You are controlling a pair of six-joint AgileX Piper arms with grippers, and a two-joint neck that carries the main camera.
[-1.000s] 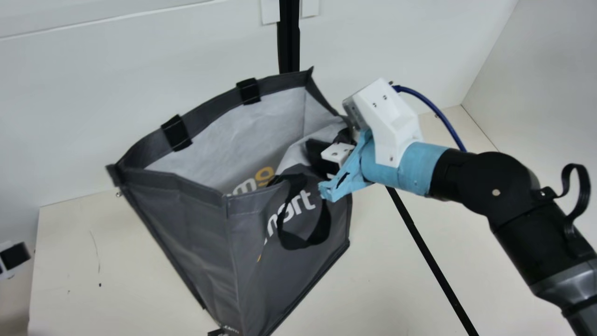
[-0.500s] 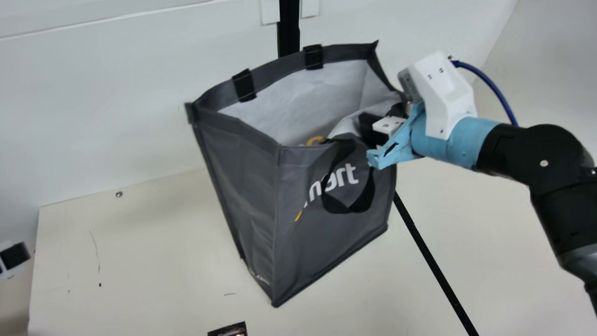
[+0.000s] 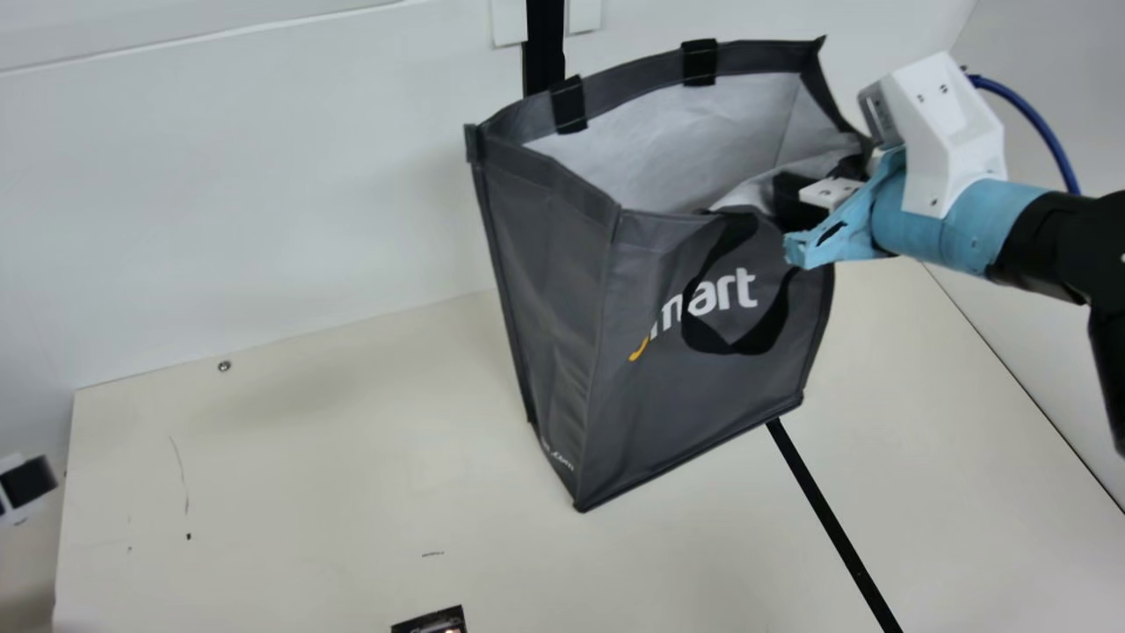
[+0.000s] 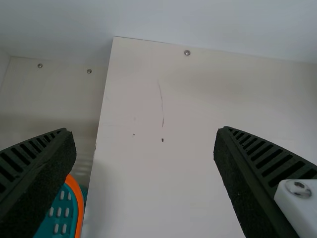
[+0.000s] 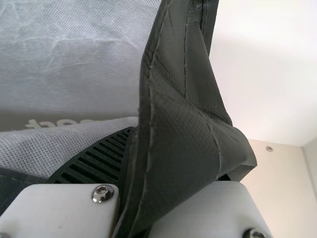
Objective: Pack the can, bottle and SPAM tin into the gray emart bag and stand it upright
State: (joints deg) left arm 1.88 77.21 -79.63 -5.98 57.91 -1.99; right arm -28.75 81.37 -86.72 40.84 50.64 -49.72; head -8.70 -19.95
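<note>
Standing the bag [image 3: 554,290] up seems in hand, right claw [image 3: 822,180] clamping its rim, left claw [image 4: 143,131] open; next, settle it level near the desk's [image 3: 352,492] back edge.

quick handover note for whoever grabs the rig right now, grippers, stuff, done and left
Left gripper: open, nothing between its fingers.
Right gripper: shut on the rim of the gray emart bag, fabric folded at the grip.
Things: bag mouth open, base lower than mouth, slightly tilted; can't tell if it bears on the table. Can't tell whether the can, bottle and SPAM tin are inside.
Done: bag gripped and roughly upright; packing unconfirmed.
Left: check contents, pack anything missing, set the bag down upright, release it.
</note>
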